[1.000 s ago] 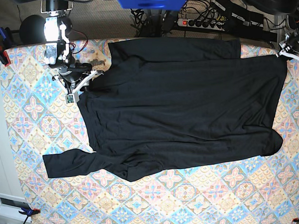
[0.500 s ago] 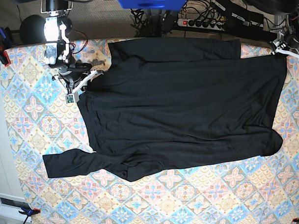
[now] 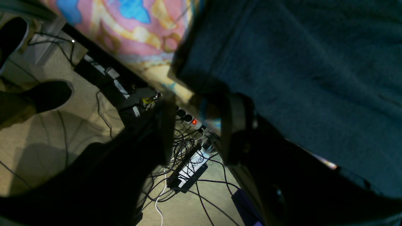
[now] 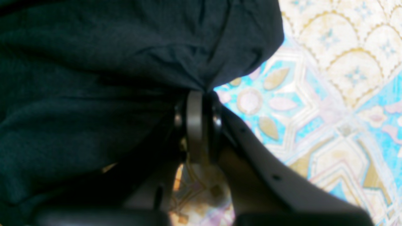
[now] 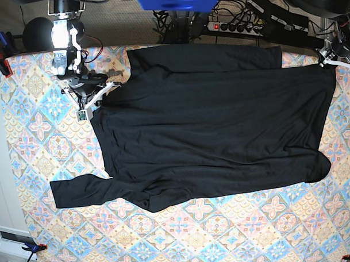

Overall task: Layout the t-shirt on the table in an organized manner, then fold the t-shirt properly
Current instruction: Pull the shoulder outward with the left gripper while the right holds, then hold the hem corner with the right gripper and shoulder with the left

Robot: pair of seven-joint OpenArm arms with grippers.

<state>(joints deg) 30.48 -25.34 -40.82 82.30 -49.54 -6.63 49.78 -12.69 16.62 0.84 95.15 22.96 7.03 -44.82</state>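
Two grippers sit at the table's (image 5: 41, 161) far corners: the right gripper (image 4: 201, 94) pinches the shirt (image 5: 215, 126), while only the left wrist view shows the left gripper (image 3: 196, 125) partly open, holding nothing.

Black t-shirt (image 5: 215, 126) spread flat across patterned table (image 5: 246, 243), 1 sleeve (lower left) angled outward.

Hidden from you: table (image 5: 229, 236) pattern beneath the t-shirt (image 5: 215, 121); both wrist views blurred; t-shirt cropped at their edges.
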